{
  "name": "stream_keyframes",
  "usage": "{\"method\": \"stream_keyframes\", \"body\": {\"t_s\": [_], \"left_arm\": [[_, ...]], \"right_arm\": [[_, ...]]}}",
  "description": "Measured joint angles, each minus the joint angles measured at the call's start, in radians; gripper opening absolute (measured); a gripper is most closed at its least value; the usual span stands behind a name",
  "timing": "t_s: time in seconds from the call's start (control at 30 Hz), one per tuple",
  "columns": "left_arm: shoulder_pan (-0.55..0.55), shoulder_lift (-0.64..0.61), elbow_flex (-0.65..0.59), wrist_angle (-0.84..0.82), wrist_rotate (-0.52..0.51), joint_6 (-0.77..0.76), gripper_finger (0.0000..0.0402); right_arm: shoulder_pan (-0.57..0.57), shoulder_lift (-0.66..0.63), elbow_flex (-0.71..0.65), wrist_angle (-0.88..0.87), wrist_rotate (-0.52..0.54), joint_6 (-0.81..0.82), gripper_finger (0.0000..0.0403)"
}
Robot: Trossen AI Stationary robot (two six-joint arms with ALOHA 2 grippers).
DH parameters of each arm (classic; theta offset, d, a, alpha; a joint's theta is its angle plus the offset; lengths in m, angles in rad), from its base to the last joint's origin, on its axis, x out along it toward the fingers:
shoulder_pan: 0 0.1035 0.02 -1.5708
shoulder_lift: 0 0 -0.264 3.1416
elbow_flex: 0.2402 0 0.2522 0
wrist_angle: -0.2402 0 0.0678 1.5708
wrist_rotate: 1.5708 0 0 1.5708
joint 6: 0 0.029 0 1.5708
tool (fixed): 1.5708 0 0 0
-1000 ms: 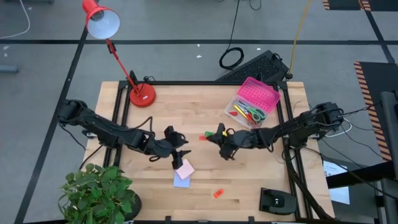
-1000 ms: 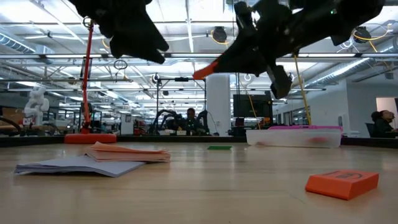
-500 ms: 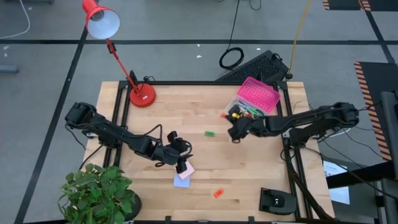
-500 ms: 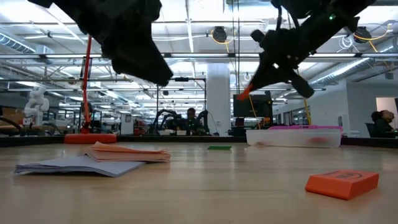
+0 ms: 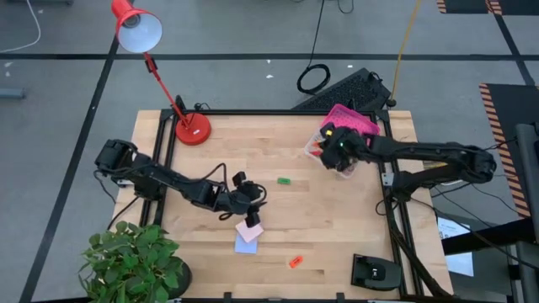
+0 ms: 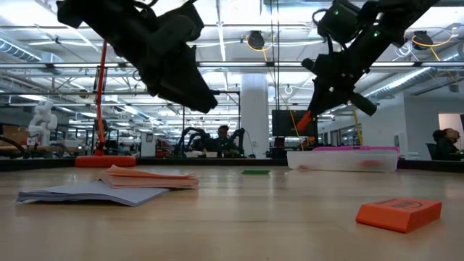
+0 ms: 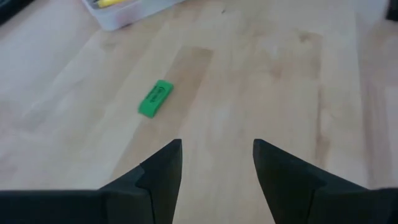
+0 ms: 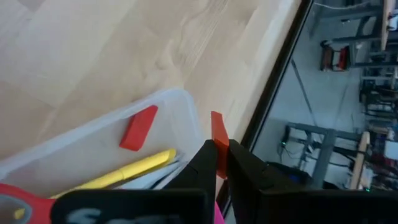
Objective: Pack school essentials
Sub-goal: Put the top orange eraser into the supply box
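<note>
From above, the right gripper [image 5: 339, 148] is now hanging over the clear box [image 5: 313, 145] at the table's far right, having swung there from the middle of the table within the last second, while the left gripper [image 5: 253, 200] is sinking over the bare table beside the pink sticky-note pad [image 5: 249, 230], which is lying on the lavender pad [image 5: 244, 246]. A green eraser [image 5: 285, 180] is lying between the two arms and an orange eraser [image 5: 295, 262] is sitting near the front edge. At table height, the right gripper [image 6: 319, 109] is carrying a small red-orange piece above the box [image 6: 341, 159], and both pads [image 6: 148, 177] are resting untouched on the wood. The left wrist camera is showing its fingers [image 7: 163, 168] apart with nothing between them, the green eraser [image 7: 155, 98] ahead. The right wrist camera is showing its fingers [image 8: 205, 163] pinched together on a red eraser [image 8: 218, 134] just over the box wall [image 8: 180, 99], where another red eraser [image 8: 138, 128] and a yellow pen [image 8: 134, 169] are already lying. One more item seems about to be dropped in; the pads and two erasers are still waiting.
</note>
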State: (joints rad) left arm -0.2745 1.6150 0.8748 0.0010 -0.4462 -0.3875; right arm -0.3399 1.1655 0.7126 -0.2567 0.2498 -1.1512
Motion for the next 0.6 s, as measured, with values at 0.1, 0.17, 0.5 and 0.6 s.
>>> {"method": "stream_keyframes", "body": {"t_s": [0.1, 0.17, 0.5, 0.6], "left_arm": [[0.02, 0.0, 0.0, 0.019, 0.002, 0.02, 0.02], [0.031, 0.0, 0.0, 0.02, 0.002, 0.02, 0.02], [0.052, 0.0, 0.0, 0.019, 0.004, 0.037, 0.02], [0.052, 0.0, 0.0, 0.023, 0.004, 0.044, 0.02]], "right_arm": [[-0.061, 0.02, 0.0, -0.002, -0.044, -0.031, 0.0015], [-0.09, 0.032, 0.0, -0.001, -0.068, -0.042, 0.0015], [-0.141, 0.16, 0.0, 0.011, -0.15, -0.108, 0.0015], [-0.147, 0.192, 0.0, 0.048, -0.15, -0.11, 0.0017]]}}
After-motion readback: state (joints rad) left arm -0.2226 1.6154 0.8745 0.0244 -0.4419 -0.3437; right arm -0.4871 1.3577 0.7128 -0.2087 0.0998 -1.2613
